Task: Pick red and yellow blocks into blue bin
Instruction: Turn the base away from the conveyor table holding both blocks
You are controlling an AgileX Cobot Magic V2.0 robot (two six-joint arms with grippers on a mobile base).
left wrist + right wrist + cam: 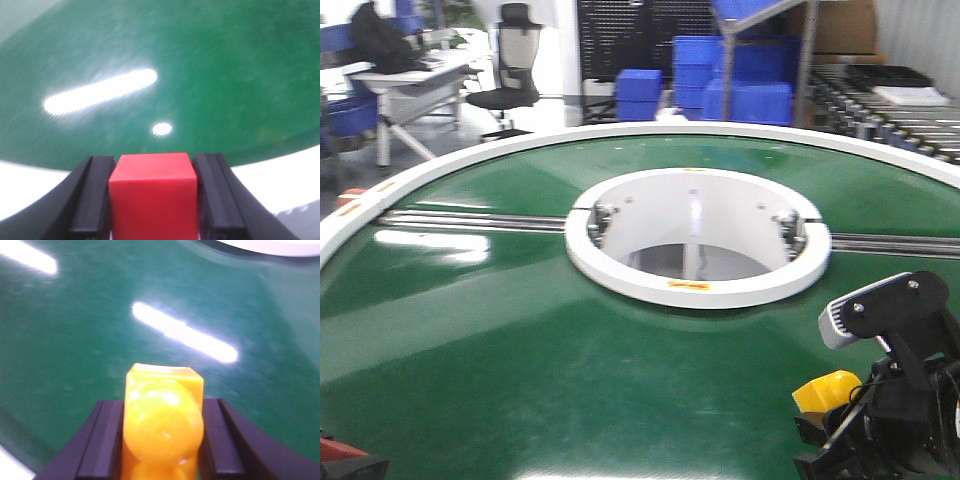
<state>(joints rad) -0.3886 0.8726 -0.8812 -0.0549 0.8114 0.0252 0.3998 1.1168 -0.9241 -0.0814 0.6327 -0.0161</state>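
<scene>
The red block (152,200), a plain cube, sits clamped between the two black fingers of my left gripper (154,160), held above the green table near its white edge. In the front view only a bit of red and black shows at the bottom left corner (340,460). The yellow block (162,425), its one large round bulge facing the camera, is pinched between the fingers of my right gripper (162,404). In the front view the yellow block (827,390) shows at the bottom right in the right gripper (840,425), above the table. The blue bin is out of view.
A round green table (520,330) fills the front view, with a raised white ring (700,285) around a hole at its centre and a metal rail (470,220) across it. Stacked blue crates (730,70), a desk and an office chair (510,70) stand far behind.
</scene>
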